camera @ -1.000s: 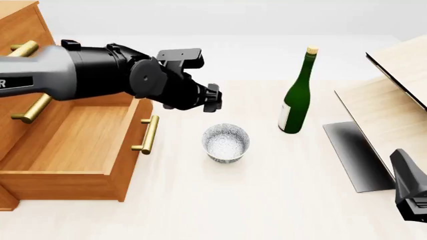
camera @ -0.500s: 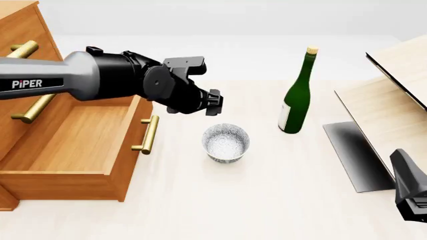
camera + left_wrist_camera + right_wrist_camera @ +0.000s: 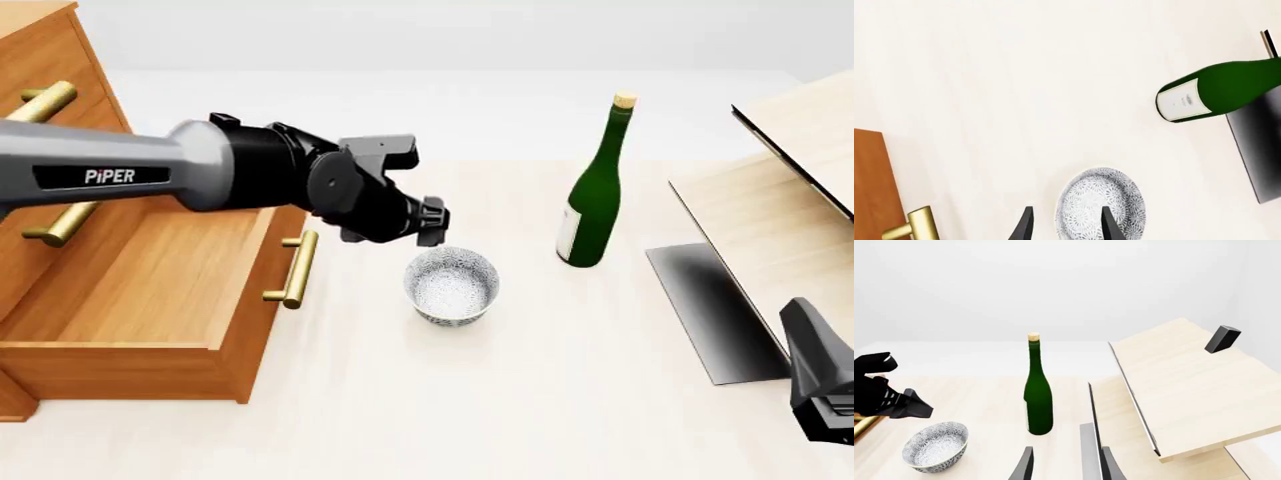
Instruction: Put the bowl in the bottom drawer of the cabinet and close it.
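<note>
**Over the bowl, left gripper spread**

At centre frame in the front view, the speckled bowl [image 3: 453, 285] sits upright on the pale worktop [image 3: 561, 400], just right of the open bottom drawer [image 3: 147, 290] of the cabinet [image 3: 40, 60]. Above its rear rim hangs the left gripper [image 3: 430, 222], fingers spread. A green wine bottle [image 3: 595, 195] stands further right. At lower right, the right gripper [image 3: 1064, 464] is parted, holding nothing.
</note>
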You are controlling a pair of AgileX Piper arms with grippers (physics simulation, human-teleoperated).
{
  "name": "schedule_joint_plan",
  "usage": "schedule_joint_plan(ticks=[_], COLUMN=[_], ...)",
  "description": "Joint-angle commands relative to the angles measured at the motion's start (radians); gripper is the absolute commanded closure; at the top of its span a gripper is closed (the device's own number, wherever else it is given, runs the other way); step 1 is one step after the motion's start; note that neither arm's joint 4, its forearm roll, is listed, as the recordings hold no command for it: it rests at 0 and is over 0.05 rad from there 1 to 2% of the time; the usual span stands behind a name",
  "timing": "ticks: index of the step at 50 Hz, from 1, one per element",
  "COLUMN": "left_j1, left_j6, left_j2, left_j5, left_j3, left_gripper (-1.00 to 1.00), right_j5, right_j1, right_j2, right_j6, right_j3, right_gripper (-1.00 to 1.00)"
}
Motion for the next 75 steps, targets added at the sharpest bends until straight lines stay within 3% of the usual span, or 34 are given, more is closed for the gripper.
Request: schedule_joint_plan(ticks=[1,75], left_j1=[-0.003,-0.007], left_j6=[-0.019,-0.083], left_j2=[0.027,0.170], left_j5=[0.001,-0.024], left_j3=[0.018,0.013], left_gripper=[-1.00,-1.00], right_j5=[0.000,0.000], right_j1=[0.000,0.000], right_j2=[0.000,0.000], right_j6=[0.000,0.000], right_j3=[0.000,0.000], right_gripper=[-1.00,-1.00])
